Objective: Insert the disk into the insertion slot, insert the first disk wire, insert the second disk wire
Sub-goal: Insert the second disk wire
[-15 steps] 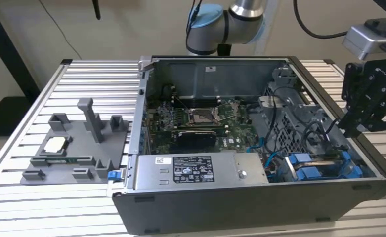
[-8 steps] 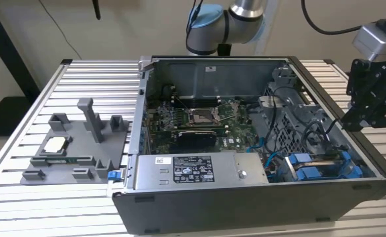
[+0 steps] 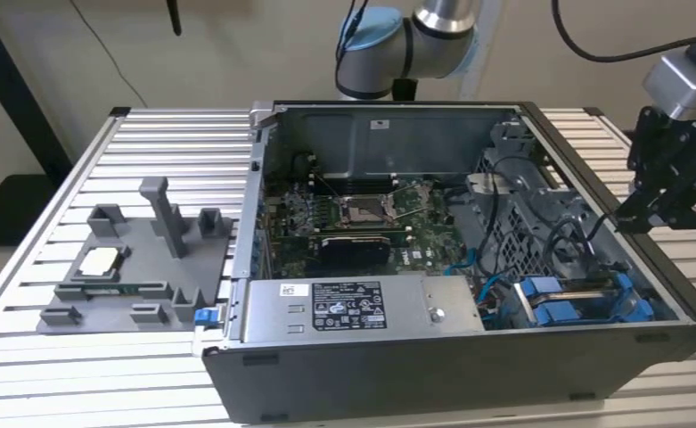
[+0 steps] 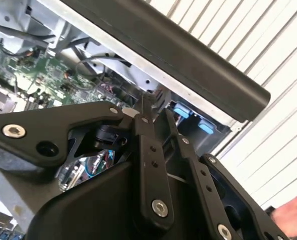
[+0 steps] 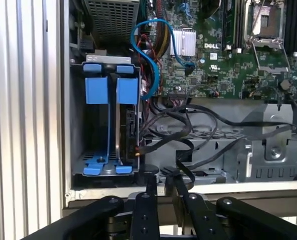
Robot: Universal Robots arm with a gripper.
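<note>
Hovering at the case rim point(image 5: 213, 191), gripper point(image 5: 163, 177) pinched nearly shut, empty. Got the disk point(image 5: 126, 92) seated in the insertion slot point(image 5: 77, 135).

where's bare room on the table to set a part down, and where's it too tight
Bare slatted table lies behind the grey fixture tray, on the exterior view's left of the open case, and in front of that tray. Crowded: the drive bay corner, packed with blue carriers and cables, with the robot's hand at the case wall beside it.
</note>
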